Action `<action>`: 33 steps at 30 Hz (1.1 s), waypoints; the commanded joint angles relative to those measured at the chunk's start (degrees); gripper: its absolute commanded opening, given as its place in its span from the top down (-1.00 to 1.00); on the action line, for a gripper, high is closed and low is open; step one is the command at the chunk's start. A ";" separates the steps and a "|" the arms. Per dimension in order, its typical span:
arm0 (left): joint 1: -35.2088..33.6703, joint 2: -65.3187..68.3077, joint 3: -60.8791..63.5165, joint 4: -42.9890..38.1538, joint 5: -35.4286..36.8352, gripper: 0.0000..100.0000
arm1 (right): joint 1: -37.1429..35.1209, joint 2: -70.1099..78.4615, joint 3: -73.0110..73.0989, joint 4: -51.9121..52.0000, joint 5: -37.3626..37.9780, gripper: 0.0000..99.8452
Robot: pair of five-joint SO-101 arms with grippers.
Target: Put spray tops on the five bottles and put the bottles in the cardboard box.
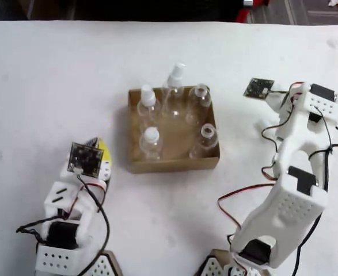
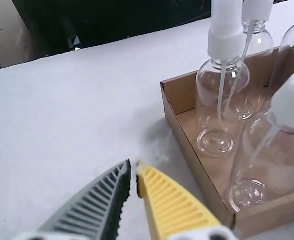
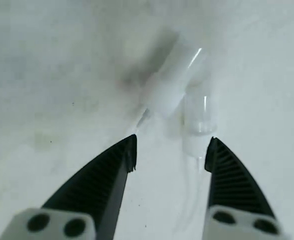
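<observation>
Your cardboard box (image 1: 173, 164) sits mid-worktop (image 1: 53, 75) with all five bottles standing upright inside it. Three of them carry white spray tops: the far-left bottle (image 1: 148, 109), the far-middle bottle (image 1: 173, 102) and the near-left bottle (image 1: 151, 147). The far-right bottle (image 1: 200, 102) and the near-right bottle (image 1: 205, 141) have bare open necks.

Your left pincer (image 2: 134, 172) is clenched on nothing: its grey finger (image 2: 99, 210) and yellow finger (image 2: 169, 207) lie almost tip to tip over bare worktop. It is just left of the box's near-left corner and not touching the cardboard. In the left wrist view you can see dip tubes running down inside the capped bottles beside it.

Your right arm (image 1: 292, 190) stands to the right of the box, its wrist toward the far side. Your right pincer (image 3: 172, 147) is released, with its two black fingers (image 3: 104, 175) spread wide and pointing down at the worktop. A loose spray top (image 3: 174, 82) lies on its side just beyond the fingertips. A second loose spray top lies right beside it. A thin pale tube (image 3: 187, 210) curves across the worktop between the fingers. The pincer grips neither piece, and you cannot tell whether the fingertips touch the worktop.
</observation>
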 commanded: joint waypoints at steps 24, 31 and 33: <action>0.66 -0.92 -1.14 -1.93 -0.70 0.95 | -0.66 6.02 -4.48 -5.67 0.35 0.60; 0.66 -0.92 -1.14 -1.93 -0.70 0.95 | -0.66 9.36 -5.27 -5.93 0.70 0.88; 0.66 -0.92 -1.14 -1.93 -0.70 0.95 | -0.75 9.54 -5.27 -7.16 0.70 0.94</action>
